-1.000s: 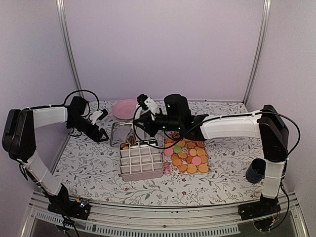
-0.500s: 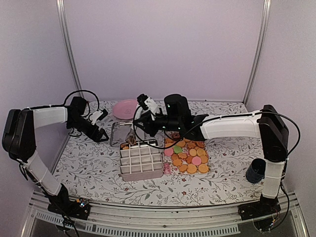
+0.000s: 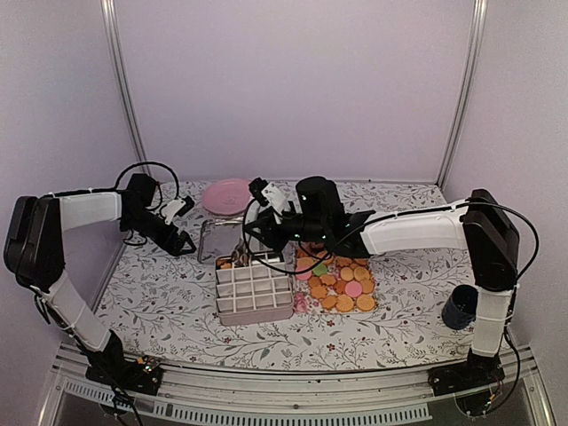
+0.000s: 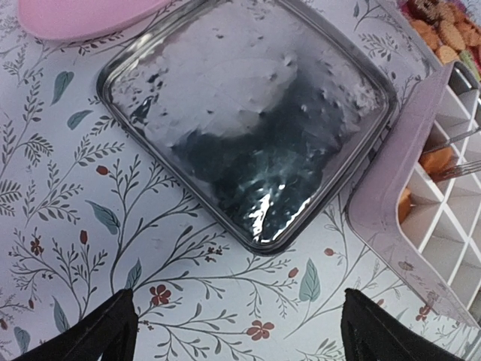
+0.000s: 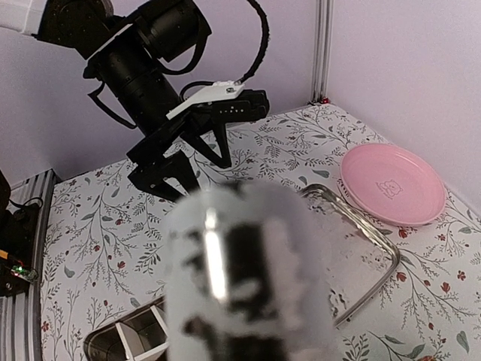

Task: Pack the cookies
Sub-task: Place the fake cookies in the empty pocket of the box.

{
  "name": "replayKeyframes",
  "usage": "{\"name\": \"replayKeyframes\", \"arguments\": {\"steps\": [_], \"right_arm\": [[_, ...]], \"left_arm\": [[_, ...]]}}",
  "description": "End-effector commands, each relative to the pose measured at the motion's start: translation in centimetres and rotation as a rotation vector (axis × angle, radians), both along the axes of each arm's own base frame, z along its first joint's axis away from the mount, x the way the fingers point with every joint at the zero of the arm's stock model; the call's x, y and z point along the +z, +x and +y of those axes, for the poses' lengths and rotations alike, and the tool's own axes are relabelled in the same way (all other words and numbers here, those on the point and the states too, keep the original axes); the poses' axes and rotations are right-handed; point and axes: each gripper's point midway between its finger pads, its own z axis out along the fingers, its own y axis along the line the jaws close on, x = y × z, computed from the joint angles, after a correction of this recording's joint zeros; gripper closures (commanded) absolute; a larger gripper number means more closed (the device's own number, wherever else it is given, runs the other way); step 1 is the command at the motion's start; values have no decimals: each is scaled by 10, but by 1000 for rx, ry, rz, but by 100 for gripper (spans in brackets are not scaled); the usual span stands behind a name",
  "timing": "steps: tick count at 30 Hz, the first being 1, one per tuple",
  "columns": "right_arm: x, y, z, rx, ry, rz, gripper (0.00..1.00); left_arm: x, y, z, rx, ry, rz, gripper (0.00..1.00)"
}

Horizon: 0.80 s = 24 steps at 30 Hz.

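Cookies (image 3: 337, 284), mostly orange with a few pink and one green, lie packed on a mat right of the pinkish divided box (image 3: 256, 315). A few orange cookies (image 4: 434, 160) sit in the box's far-left compartments. My right gripper (image 3: 251, 235) hangs over the box's back-left corner, shut on metal tongs (image 5: 248, 278) that blur across its wrist view and hide its fingers. The tongs' thin tips (image 4: 455, 154) reach into a compartment by an orange cookie. My left gripper (image 4: 240, 331) stands open and empty above the tablecloth, just left of the clear tray (image 4: 248, 128).
A pink plate (image 3: 224, 195) sits at the back, behind the clear glass tray (image 3: 216, 240). A dark cup (image 3: 460, 309) stands by the right arm's base. The box wall (image 4: 391, 195) lies close to the left gripper's right finger.
The right wrist has shifted slightly right and down over the box's back corner, tongs still in its grip. The left arm has not moved.
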Motion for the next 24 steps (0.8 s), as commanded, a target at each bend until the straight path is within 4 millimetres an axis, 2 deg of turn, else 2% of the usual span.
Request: {"name": "replayKeyframes", "arguments": {"steps": [1,6,12,19,22,24], "right_arm": [[34,-2,-1,-1,68,-48,71],[41,1,1,-4,78,-61,68],[70,2,-7,-22,112,-101,68],[109,10,-45,-79,163,-136,68],[113,13,-64,-104,167,-132,68],[107,15,-74,-127,153,-121,68]], "left_arm": [[6,0,-7,-22,-11,-21,5],[6,-1,-6,-21,-3,-23,5],[6,0,-6,-21,-6,-23,6],[2,0,-6,-22,-9,-13,6],[-2,1,-9,-23,-4,-18,6],[-7,-2,-13,-40,4,-10,6]]}}
